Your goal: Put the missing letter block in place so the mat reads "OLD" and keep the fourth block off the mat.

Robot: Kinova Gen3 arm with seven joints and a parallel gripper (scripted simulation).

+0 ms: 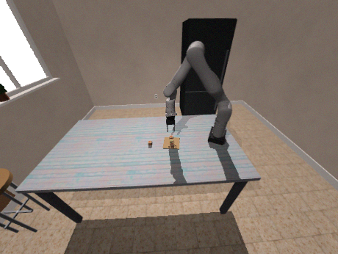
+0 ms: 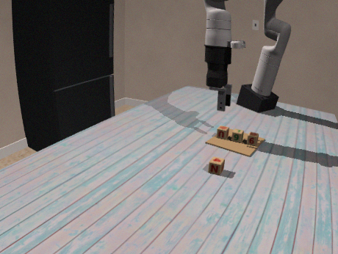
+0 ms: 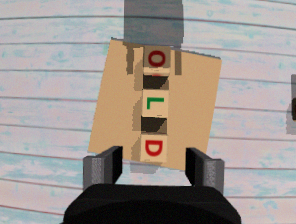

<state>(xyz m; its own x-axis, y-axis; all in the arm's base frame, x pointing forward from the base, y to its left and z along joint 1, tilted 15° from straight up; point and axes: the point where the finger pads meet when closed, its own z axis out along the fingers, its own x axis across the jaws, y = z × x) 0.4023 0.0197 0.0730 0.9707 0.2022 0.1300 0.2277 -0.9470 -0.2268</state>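
jaws spread, holding nothing, above mat (image 3: 200, 105) | O block (image 3: 157, 58), L block (image 3: 155, 104), D block (image 3: 153, 148) in row | N block (image 2: 216, 166) off mat on desk (image 2: 110, 191)

A domestic room, probably a kitchen or dining area. A tall black refrigerator (image 1: 207, 66) stands at 12 o'clock against plain beige walls; a window (image 1: 18, 55) with a sill lies at 10 o'clock. The floor is tiled, and a painted plank table (image 1: 110, 161) occupies the centre, with a wooden stool (image 1: 5, 183) at 8 o'clock.
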